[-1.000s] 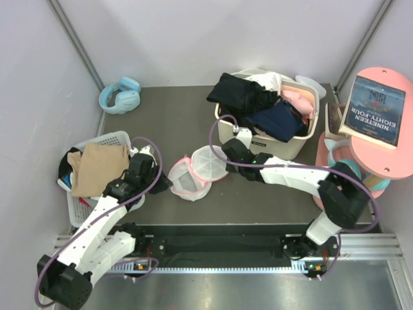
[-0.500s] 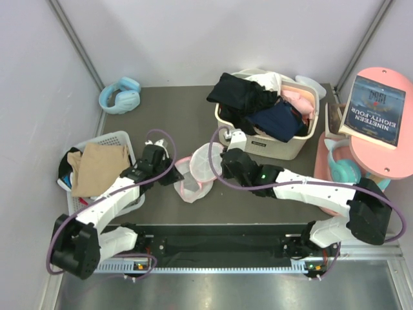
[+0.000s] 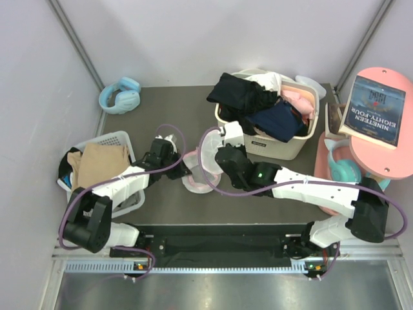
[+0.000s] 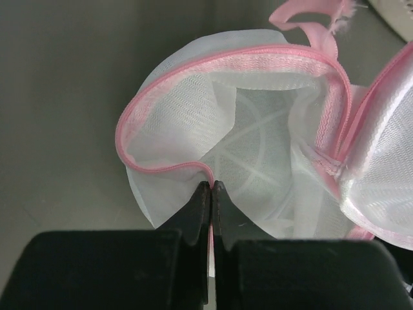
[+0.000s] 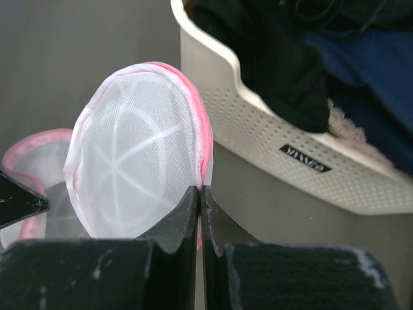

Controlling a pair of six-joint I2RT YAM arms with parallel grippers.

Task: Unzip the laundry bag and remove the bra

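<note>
Since the bag [image 3: 201, 169] gapes unzipped mid-table and its mesh looks empty, the task seems all but done. The left gripper [image 4: 211, 194] and right gripper [image 5: 199, 197] each pinch its pink rim, fingers pressed together. The bra [image 3: 237, 93] lies atop the basket [image 3: 284, 147], far right.

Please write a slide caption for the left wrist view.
Left gripper shut on the pink-trimmed rim of the opened mesh laundry bag.

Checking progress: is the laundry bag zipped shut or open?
Open: the laundry bag gapes, left gripper and right gripper each pinching one pink-edged half.
</note>
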